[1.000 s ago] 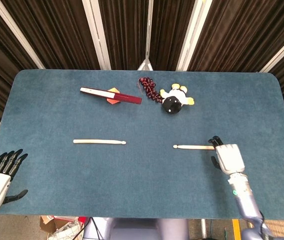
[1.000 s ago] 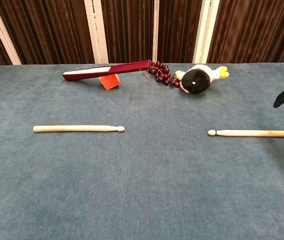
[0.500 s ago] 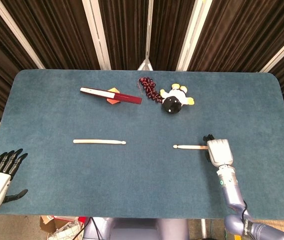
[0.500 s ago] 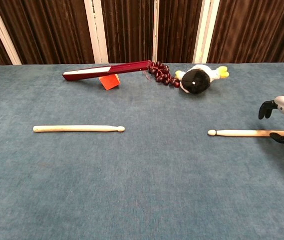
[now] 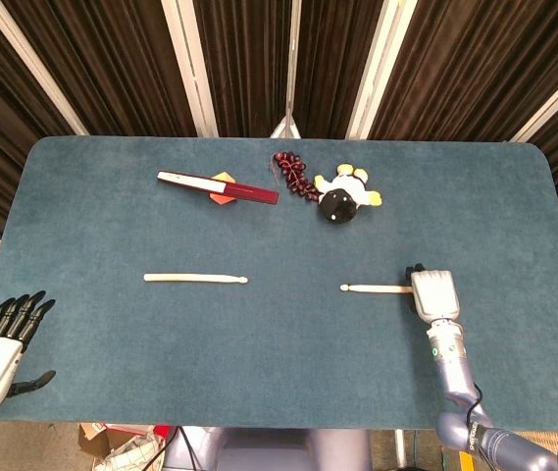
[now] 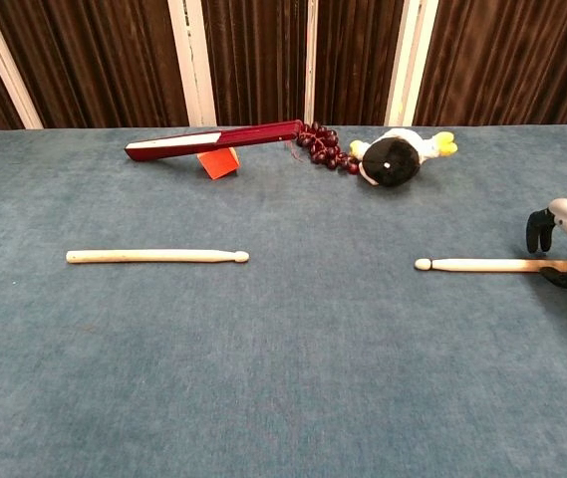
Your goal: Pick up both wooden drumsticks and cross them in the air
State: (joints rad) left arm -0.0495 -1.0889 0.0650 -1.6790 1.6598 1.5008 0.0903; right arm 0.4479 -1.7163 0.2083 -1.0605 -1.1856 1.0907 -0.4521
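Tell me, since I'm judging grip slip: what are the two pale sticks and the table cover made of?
Both pale tapered drumsticks look like bare light wood, smooth and matte, with rounded tips. The blue-green table cover looks like short-pile felt or carpet, judging by its fuzzy, mottled, unreflective surface.

A big blue table (image 5: 112, 196) is filling the middle. Two wooden sticks are lying flat on it. The left drumstick (image 5: 195, 279) is lying alone, well apart from both hands. The right drumstick (image 5: 377, 288) is lying with its round tip pointing left. The right hand (image 5: 432, 295) is sitting over its thick end, fingers curling down around it. The left hand (image 5: 2, 343) is waiting off the table's near left corner, dark fingers spread and holding nothing. Far back, a red and white flat stick (image 5: 217, 186), dark red beads (image 5: 293, 176) and a small stuffed toy (image 5: 345, 195) are lying close together.
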